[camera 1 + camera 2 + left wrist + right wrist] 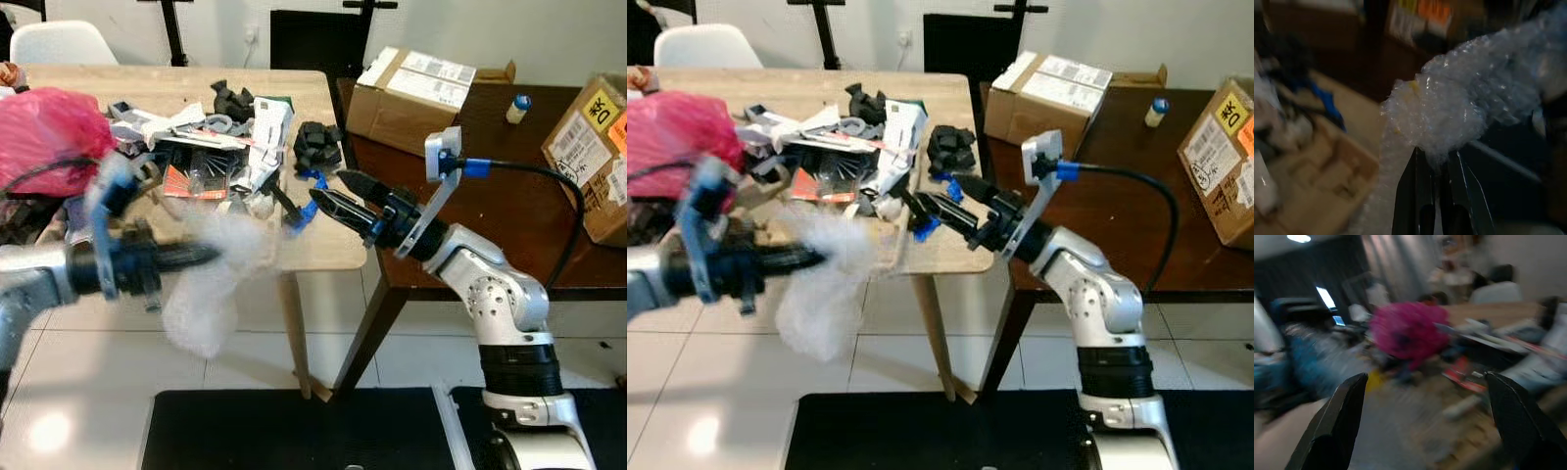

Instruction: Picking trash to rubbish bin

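Left eye view shows a light wooden table (304, 245) heaped with trash (211, 147), and a dark wooden table (509, 206) just beside it carrying two cardboard boxes (416, 86) and one small bottle (518, 108). One pink plastic bag (44, 137) bulges at the light table's left end, and one white chair (61, 41) stands behind. The left gripper (1437, 161) hangs in front of the table's near edge, its fingers pinched tight on a clump of bubble wrap (211, 284) that dangles over the tiled floor (88, 392). The right gripper (328, 191) reaches over the light table's corner, fingers spread wide and holding nothing, near a blue scrap (312, 186).
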